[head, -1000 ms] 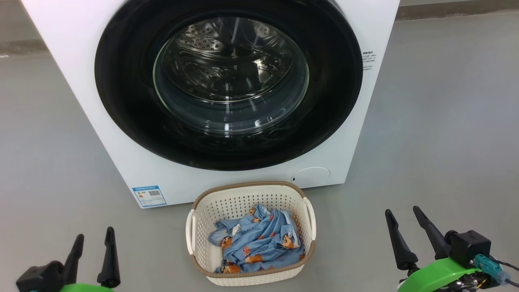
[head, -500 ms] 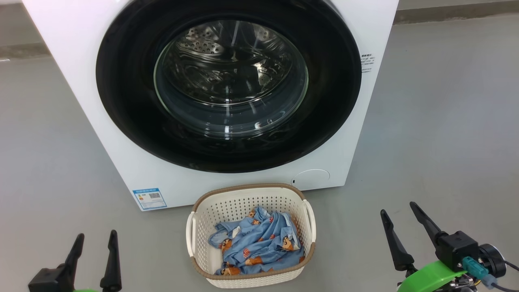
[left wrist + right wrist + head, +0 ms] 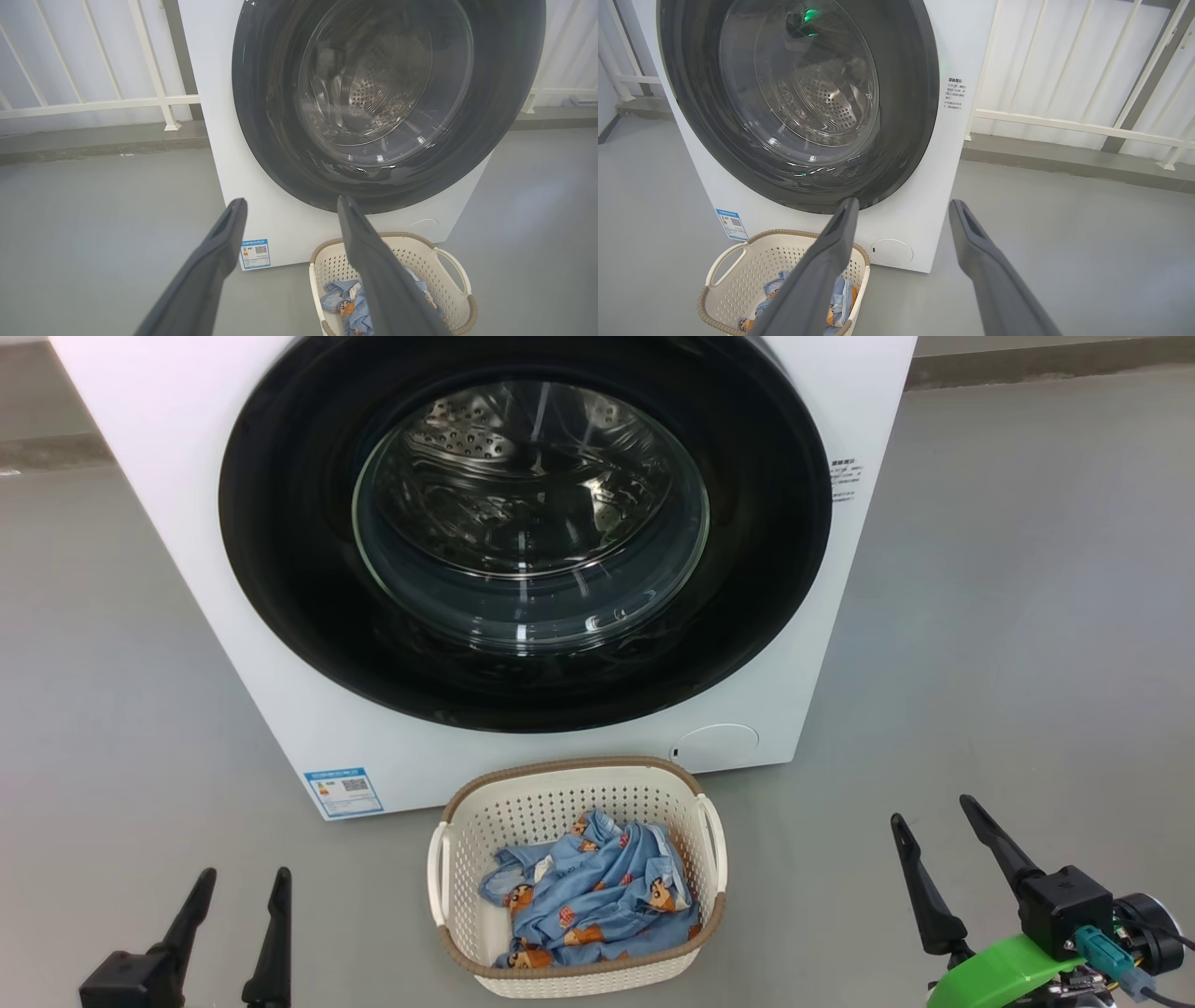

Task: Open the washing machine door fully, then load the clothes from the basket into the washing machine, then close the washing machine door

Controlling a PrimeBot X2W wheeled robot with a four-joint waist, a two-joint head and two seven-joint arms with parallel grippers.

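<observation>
Blue clothes (image 3: 597, 896) in basket (image 3: 560, 807), WM (image 3: 168, 448) shut.

The top edge of the frame cuts off the top of the washing machine (image 3: 168, 523) and its door (image 3: 280, 569). The words on the blue label (image 3: 344, 791) at the lower left are too small to read. In the left wrist view, a finger (image 3: 373, 275) of the left gripper (image 3: 290, 200) hides part of the basket (image 3: 420, 266) and the clothes (image 3: 343, 308).

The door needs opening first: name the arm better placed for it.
Right, tentatively: both tools stand open and empty, but the right tool reaches further toward the washing machine door than the left tool.
</observation>
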